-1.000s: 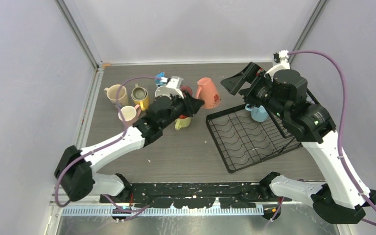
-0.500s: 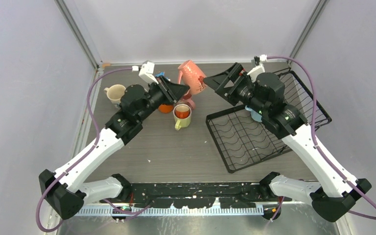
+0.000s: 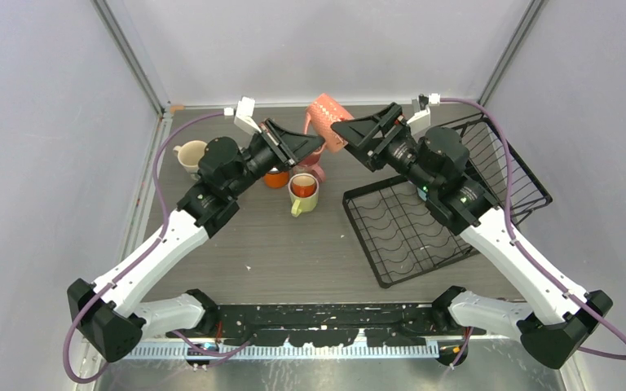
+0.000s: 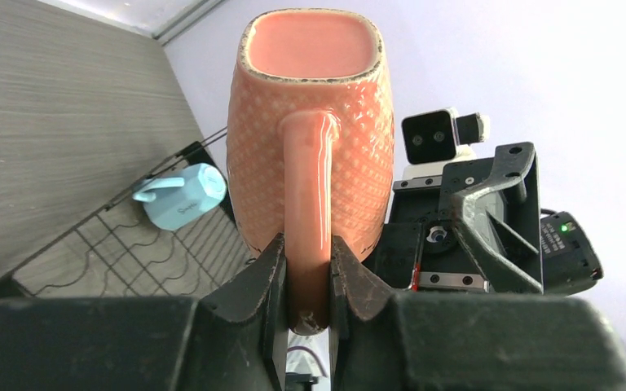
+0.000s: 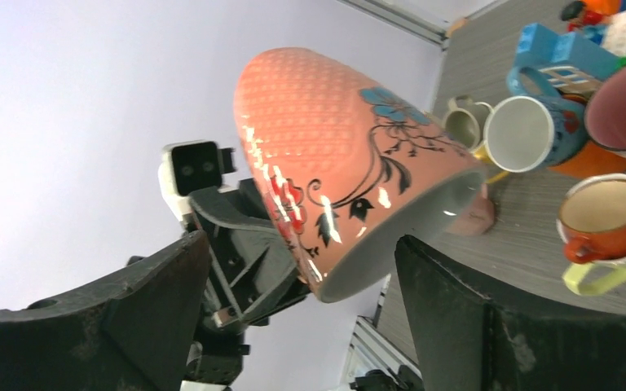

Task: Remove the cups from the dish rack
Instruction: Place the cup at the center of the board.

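As cup (image 4: 350, 155) tilts, left gripper (image 4: 307, 265) pinches its handle.

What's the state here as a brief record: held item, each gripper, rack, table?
Held item: pink mug, in the air, clamped by its handle
Left gripper: shut on the pink mug
Right gripper: open, fingers flanking the mug's body, gaps visible
Dish rack: one blue cup inside
Table: other mugs left of the rack, a cream mug among them
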Robot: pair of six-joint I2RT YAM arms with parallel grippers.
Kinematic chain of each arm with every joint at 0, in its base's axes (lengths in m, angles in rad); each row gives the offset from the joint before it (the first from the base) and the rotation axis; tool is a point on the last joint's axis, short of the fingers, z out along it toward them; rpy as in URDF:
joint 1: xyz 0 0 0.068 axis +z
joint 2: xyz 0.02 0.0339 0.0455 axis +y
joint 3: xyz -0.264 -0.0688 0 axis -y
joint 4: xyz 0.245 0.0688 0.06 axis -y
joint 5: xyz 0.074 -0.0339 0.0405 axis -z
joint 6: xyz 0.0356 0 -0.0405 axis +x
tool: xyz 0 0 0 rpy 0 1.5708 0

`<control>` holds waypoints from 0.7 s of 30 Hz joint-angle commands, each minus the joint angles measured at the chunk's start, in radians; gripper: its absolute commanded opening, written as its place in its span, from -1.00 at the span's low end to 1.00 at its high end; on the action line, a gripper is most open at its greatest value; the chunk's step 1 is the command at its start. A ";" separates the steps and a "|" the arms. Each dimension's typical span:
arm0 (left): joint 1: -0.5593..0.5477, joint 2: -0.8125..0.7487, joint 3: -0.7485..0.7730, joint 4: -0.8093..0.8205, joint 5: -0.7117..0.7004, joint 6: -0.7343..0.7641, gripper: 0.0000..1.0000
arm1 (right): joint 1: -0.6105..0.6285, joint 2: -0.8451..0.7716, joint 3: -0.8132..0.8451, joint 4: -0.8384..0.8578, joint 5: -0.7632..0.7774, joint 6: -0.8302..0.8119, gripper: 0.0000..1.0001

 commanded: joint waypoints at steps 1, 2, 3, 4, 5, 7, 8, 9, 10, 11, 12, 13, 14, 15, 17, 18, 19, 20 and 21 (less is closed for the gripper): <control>0.006 -0.014 0.019 0.221 0.036 -0.094 -1.00 | 0.020 0.004 0.001 0.172 0.032 0.033 0.67; 0.006 -0.013 0.014 0.228 0.038 -0.102 -1.00 | 0.022 0.012 0.001 0.188 0.037 0.043 0.59; 0.006 -0.013 0.007 0.230 0.039 -0.106 -1.00 | 0.023 0.017 -0.001 0.205 0.041 0.052 0.51; 0.007 -0.017 0.001 0.230 0.035 -0.109 -1.00 | 0.025 0.022 -0.002 0.224 0.051 0.060 0.44; 0.006 -0.019 -0.006 0.232 0.031 -0.111 -1.00 | 0.025 0.028 -0.002 0.232 0.059 0.064 0.39; 0.007 -0.024 -0.023 0.251 0.022 -0.120 -1.00 | 0.026 0.038 0.000 0.239 0.073 0.077 0.31; 0.006 -0.024 -0.028 0.260 0.023 -0.125 -1.00 | 0.027 0.045 -0.001 0.249 0.076 0.081 0.27; 0.006 -0.024 -0.033 0.265 0.026 -0.131 -1.00 | 0.027 0.050 -0.002 0.261 0.080 0.088 0.25; 0.006 -0.025 -0.036 0.269 0.026 -0.134 -1.00 | 0.026 0.055 -0.001 0.269 0.080 0.092 0.19; 0.006 -0.031 -0.043 0.276 0.016 -0.137 -1.00 | 0.026 0.060 0.004 0.269 0.082 0.092 0.12; 0.006 -0.041 -0.050 0.276 0.002 -0.132 -1.00 | 0.027 0.061 0.007 0.264 0.086 0.091 0.04; 0.006 -0.047 -0.054 0.272 -0.003 -0.123 -1.00 | 0.027 0.059 0.006 0.266 0.092 0.095 -0.02; 0.007 -0.048 -0.048 0.262 0.002 -0.114 -1.00 | 0.026 0.058 0.000 0.279 0.091 0.098 -0.08; 0.007 -0.045 -0.039 0.247 0.011 -0.108 -1.00 | 0.027 0.057 -0.003 0.287 0.091 0.098 -0.16; 0.006 -0.046 -0.034 0.239 0.017 -0.102 -1.00 | 0.027 0.055 0.000 0.283 0.093 0.096 -0.34; 0.007 -0.047 -0.035 0.238 0.017 -0.101 -1.00 | 0.027 0.056 0.000 0.283 0.094 0.095 -0.46; 0.007 -0.049 -0.036 0.236 0.021 -0.100 -1.00 | 0.026 0.058 0.002 0.282 0.094 0.094 -0.59; 0.007 -0.047 -0.037 0.236 0.032 -0.100 -1.00 | 0.027 0.060 0.009 0.280 0.094 0.092 -0.71; 0.006 -0.047 -0.039 0.236 0.042 -0.102 -1.00 | 0.027 0.061 0.013 0.277 0.094 0.091 -0.91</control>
